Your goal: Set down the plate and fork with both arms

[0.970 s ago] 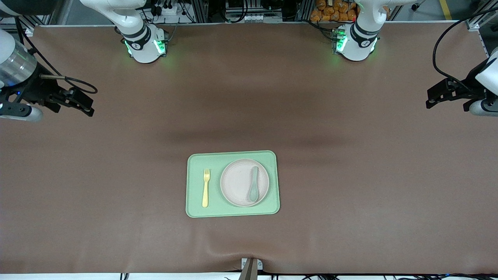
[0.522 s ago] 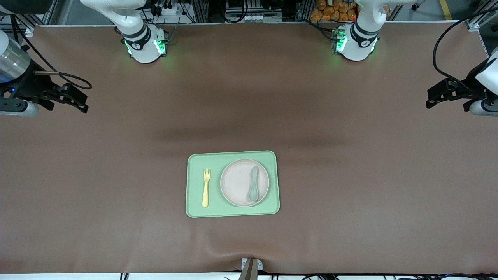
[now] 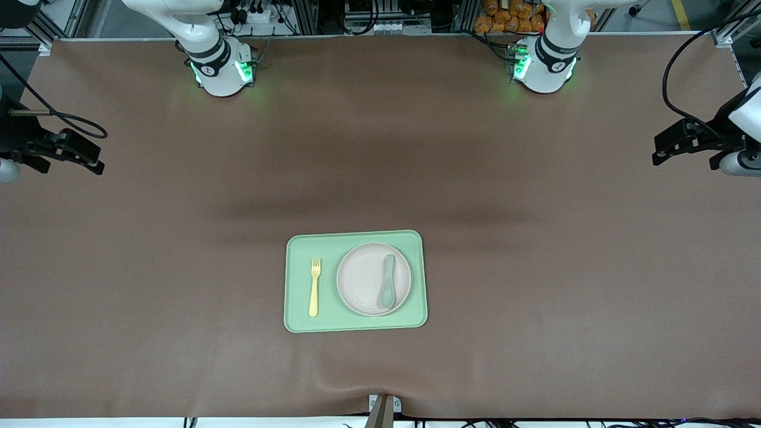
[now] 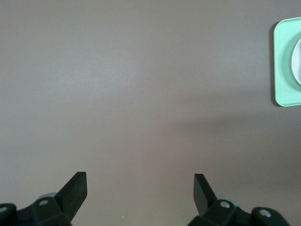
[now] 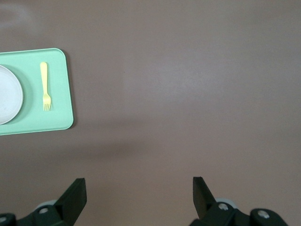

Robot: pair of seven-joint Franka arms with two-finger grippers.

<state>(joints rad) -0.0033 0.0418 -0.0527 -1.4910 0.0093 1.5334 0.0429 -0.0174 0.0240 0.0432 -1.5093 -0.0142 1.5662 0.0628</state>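
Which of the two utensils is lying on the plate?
The grey-green spoon lies on the plate; the yellow fork lies beside it, directly on the green tray.

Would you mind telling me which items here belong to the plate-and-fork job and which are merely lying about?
Part of the job:
- plate, on the tray
- fork, on the tray beside the plate

Just there:
- green tray, under both
- grey-green spoon, lying in the plate

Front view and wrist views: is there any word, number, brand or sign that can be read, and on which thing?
None can be read.
Tray, plate, fork, spoon: no text.
Arm bases: a small dark mark on each ring, too small to read.
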